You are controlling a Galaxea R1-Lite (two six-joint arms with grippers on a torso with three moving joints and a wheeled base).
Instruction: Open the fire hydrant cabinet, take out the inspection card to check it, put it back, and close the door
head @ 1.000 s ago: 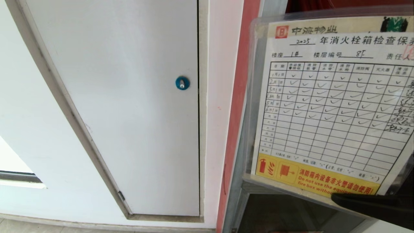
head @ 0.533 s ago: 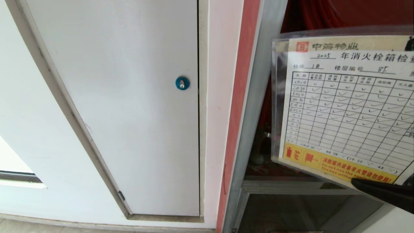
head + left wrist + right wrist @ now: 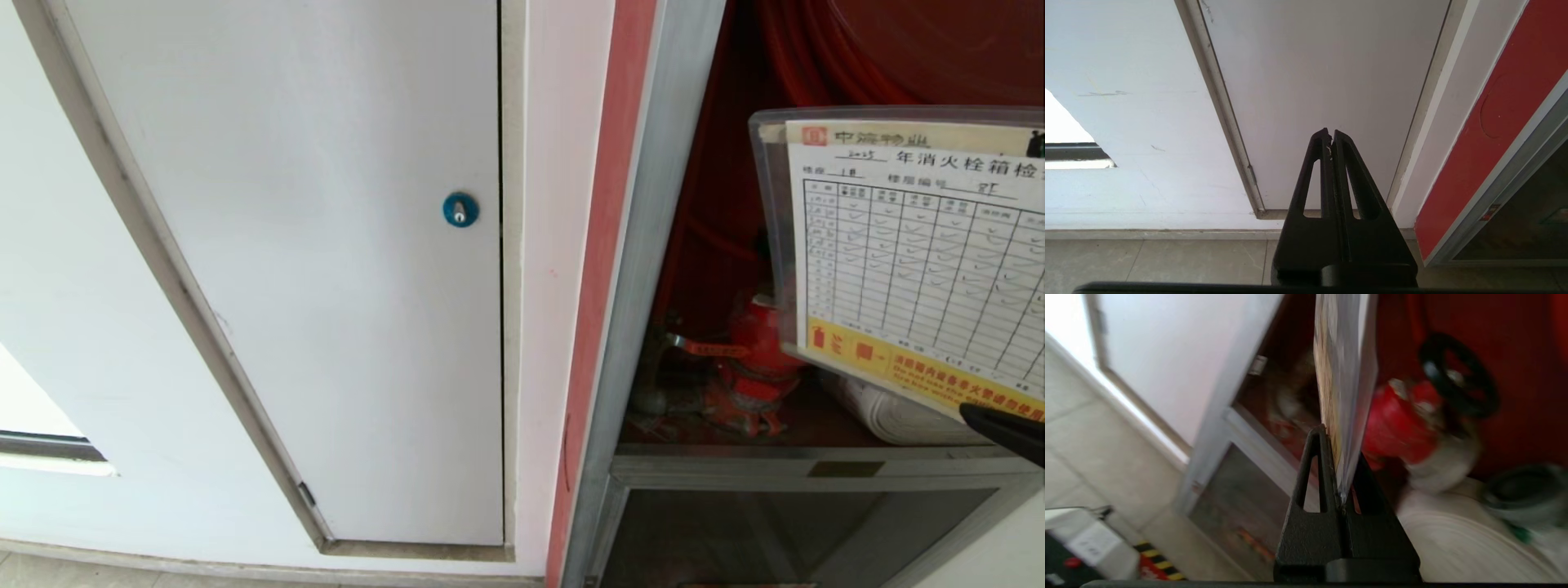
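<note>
The fire hydrant cabinet (image 3: 653, 245) stands open at the right of the head view, showing its red inside, a red valve (image 3: 755, 367) and a white rolled hose (image 3: 898, 416). The inspection card (image 3: 922, 261), a ticked grid in a clear sleeve with a yellow strip, hangs upright in front of the opening. My right gripper (image 3: 1008, 431) is shut on its lower edge. In the right wrist view the card (image 3: 1345, 375) stands edge-on between the shut fingers of the gripper (image 3: 1339, 449), with the valve (image 3: 1396, 424) behind. The door is out of view. My left gripper (image 3: 1331, 134) is shut and empty, parked low.
A plain white panel door with a blue lock (image 3: 460, 210) fills the left of the head view. A red strip (image 3: 604, 286) runs beside the cabinet frame. Below the opening is a dark glass panel (image 3: 775, 531). Grey floor tiles (image 3: 1167, 261) lie beneath the left gripper.
The card has moved right and away from the head camera toward the cabinet opening, looking smaller. The valve and hose behind it have come into sight. The left arm has not moved.
</note>
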